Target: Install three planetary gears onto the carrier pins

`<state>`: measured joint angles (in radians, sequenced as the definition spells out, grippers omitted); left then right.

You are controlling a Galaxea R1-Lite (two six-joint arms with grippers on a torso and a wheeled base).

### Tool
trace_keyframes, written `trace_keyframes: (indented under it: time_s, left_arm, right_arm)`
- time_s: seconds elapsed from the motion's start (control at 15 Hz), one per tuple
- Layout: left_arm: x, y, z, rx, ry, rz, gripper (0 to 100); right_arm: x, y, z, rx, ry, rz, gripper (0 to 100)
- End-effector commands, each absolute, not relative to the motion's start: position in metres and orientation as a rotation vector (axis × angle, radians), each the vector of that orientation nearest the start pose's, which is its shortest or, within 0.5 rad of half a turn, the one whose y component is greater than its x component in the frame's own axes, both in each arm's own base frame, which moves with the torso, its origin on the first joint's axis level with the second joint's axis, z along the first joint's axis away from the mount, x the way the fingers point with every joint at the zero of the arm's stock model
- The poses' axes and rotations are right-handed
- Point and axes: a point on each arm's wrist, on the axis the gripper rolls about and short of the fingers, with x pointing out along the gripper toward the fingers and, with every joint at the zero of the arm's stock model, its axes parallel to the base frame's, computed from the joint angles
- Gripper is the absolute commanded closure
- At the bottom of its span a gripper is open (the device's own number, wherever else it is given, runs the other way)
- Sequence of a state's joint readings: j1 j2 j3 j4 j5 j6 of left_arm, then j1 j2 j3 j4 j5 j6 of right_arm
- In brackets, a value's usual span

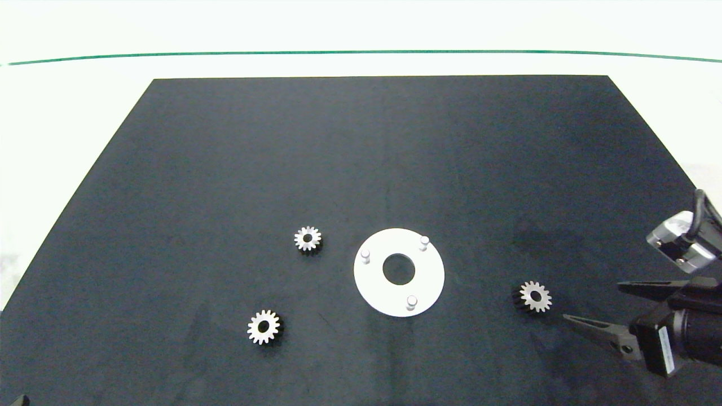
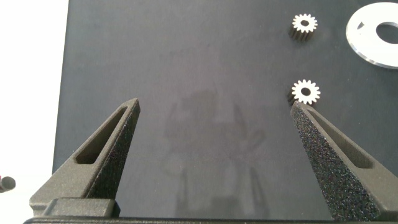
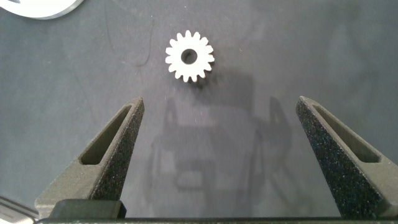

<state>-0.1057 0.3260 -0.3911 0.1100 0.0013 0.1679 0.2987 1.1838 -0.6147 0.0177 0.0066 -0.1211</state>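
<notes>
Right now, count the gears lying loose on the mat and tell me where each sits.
3. One gear lies left of the white disc, one sits nearer the front left, and one rests right of the disc, just ahead of the right tool. None is on a pin.

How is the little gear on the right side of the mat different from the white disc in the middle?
The gear is silvery metal with pointed teeth around its rim; the white disc has a smooth round edge. The gear is far smaller. The disc carries three upright pins, all bare; the gear has none. The open right gripper is close by the gear, not the disc. Both lie flat on the black mat and have a round centre hole.
</notes>
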Motion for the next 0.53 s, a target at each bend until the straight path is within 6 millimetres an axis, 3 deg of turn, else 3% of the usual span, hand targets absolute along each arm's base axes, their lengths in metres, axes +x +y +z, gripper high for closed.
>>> trace_keyframes:
  time_s: [0.07,0.53]
  left_arm:
    - [-0.013,0.001,0.179,0.171,0.03,-0.106,0]
    - [-0.014,0.002,0.181,0.17,0.022,-0.108,0]
  right_arm:
    - [0.168,0.057,0.179,-0.249,0.627,0.365,0]
    - [0.198,0.069,0.169,-0.268,0.658,0.372,0]
